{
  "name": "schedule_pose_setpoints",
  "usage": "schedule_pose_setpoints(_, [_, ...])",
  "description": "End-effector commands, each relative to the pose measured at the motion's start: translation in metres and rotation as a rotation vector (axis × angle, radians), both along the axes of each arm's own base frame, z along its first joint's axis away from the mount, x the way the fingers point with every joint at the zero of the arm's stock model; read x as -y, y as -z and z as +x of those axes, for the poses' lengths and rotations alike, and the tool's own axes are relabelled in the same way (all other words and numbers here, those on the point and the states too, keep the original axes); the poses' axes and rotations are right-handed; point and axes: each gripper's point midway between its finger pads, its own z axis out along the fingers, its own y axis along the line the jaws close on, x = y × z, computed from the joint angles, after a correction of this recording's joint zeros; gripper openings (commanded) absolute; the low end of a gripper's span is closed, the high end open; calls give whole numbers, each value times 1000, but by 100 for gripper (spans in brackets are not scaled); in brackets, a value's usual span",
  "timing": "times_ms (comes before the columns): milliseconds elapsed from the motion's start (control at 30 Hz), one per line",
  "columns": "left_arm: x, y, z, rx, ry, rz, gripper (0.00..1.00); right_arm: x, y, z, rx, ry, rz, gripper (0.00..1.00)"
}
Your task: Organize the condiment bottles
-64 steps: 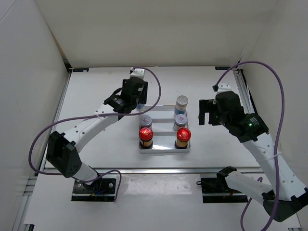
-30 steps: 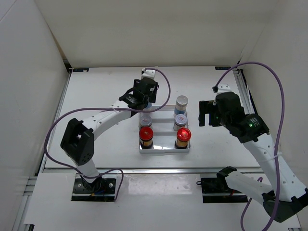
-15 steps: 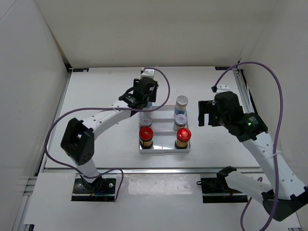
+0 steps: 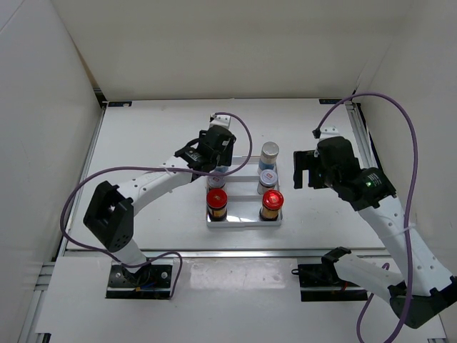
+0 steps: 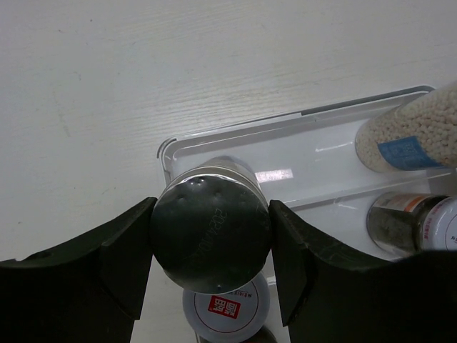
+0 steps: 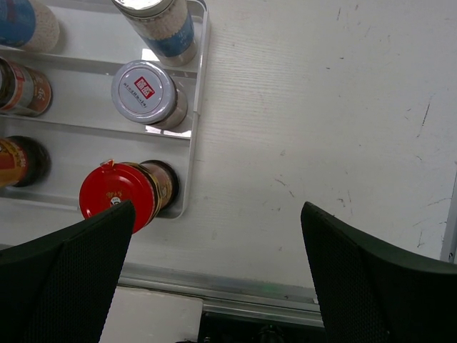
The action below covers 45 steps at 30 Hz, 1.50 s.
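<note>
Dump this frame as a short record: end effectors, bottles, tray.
tray: white, divided
left end effector: shut on held silver-capped bottle, over tray's far-left compartment
right end effector: open, empty, right of tray
near row: two red-capped bottles
middle row: two short silver-capped bottles
far row: tall silver-capped bottle, right side
held bottle seated: cannot tell

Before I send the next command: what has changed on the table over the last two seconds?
The left gripper, shut on a tall silver-capped shaker bottle, carried it rightward from beside the white divided tray's far-left corner to over its far-left compartment. The open right gripper and the five other bottles in the tray stayed put.
</note>
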Motion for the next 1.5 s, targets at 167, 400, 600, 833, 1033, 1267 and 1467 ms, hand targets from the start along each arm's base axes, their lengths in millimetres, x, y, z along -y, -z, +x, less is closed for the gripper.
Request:
schedule_pose_setpoints(167, [8, -10, 17, 41, -6, 34, 50, 1, -4, 0, 24, 7, 18, 100])
schedule_pose_setpoints(400, [0, -31, 29, 95, -74, 55, 100, 7, -1, -7, -7, 47, 12, 100])
schedule_pose_setpoints(600, [-9, -147, 24, 294, -59, 18, 100, 11, -16, -8, 14, 76, 24, 100])
schedule_pose_setpoints(833, [-95, -194, -37, 429, -96, 116, 100, 22, -33, -15, 78, 155, 81, 100])
schedule_pose_setpoints(1033, [-186, -176, -106, 510, -233, 80, 100, 26, -34, -13, 105, 200, 96, 100])
schedule_pose_setpoints(1267, [-225, -119, -153, 566, -217, 23, 100, 12, -36, -1, 96, 133, 88, 100])
schedule_pose_setpoints(1467, [-267, -92, -171, 628, -411, -19, 100, -1, -37, 0, 115, 71, 134, 100])
